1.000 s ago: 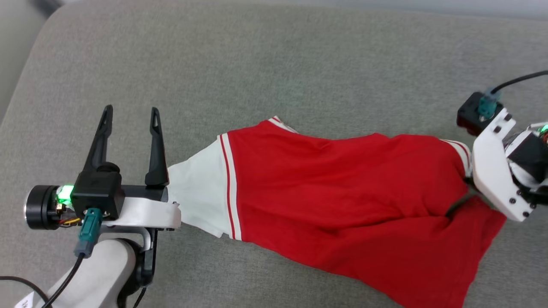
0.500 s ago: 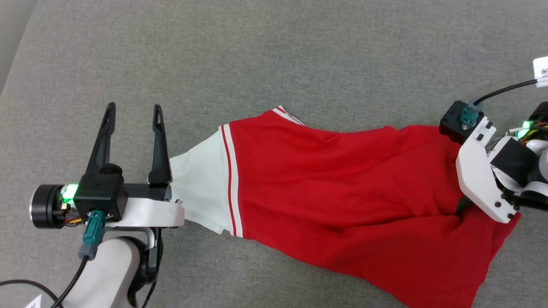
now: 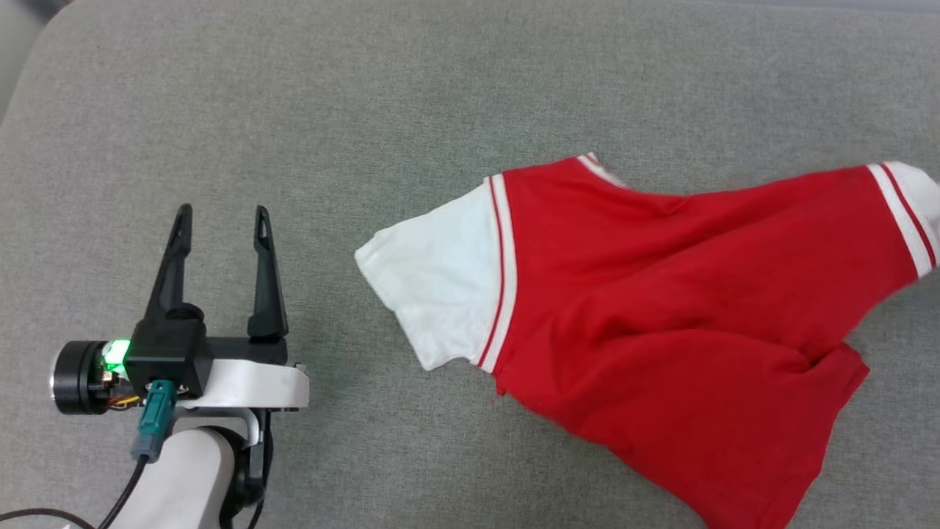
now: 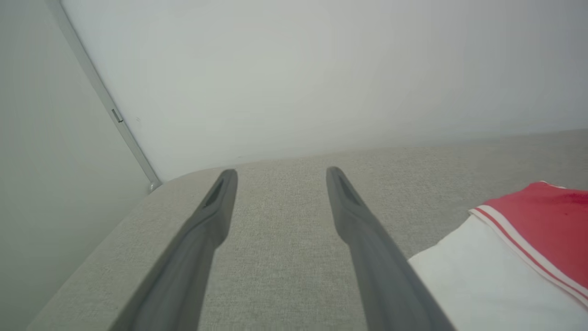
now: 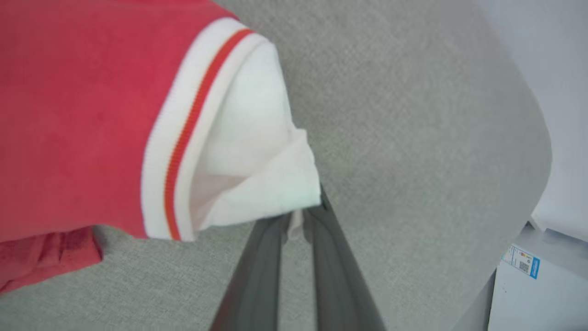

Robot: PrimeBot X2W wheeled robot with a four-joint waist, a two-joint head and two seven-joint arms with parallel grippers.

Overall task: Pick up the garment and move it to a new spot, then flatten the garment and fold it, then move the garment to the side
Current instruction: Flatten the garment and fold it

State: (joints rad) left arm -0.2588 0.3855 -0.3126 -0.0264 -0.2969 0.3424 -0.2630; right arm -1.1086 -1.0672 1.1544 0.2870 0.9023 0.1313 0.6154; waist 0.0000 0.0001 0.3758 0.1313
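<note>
Since the earlier head view, the garment has shifted toward the robot's right. Its left-hand sleeve, which then touched one finger of the left gripper, now lies well apart from it. The right-hand sleeve has come into sight at the edge of the view.

Garment: lies on the grey cushion, right of centre in the head view. The red body is rumpled, with long creases running across it, and the hem points toward the lower right corner. Thin red-and-white stripes mark both sleeve seams.

Right wrist view: right gripper has its fingers drawn nearly together, and the bunched white cuff of the garment is pinched between the tips. The red body hangs off to the view's left, over the cushion.

Left gripper: fingers spread wide, nothing between them, over bare cushion. Left wrist view confirms this: left gripper holds nothing, and the garment lies off to its right side, not touching it.

Surroundings: pale wall behind the cushion; white box with a blue-edged label beyond the cushion's rounded corner.
</note>
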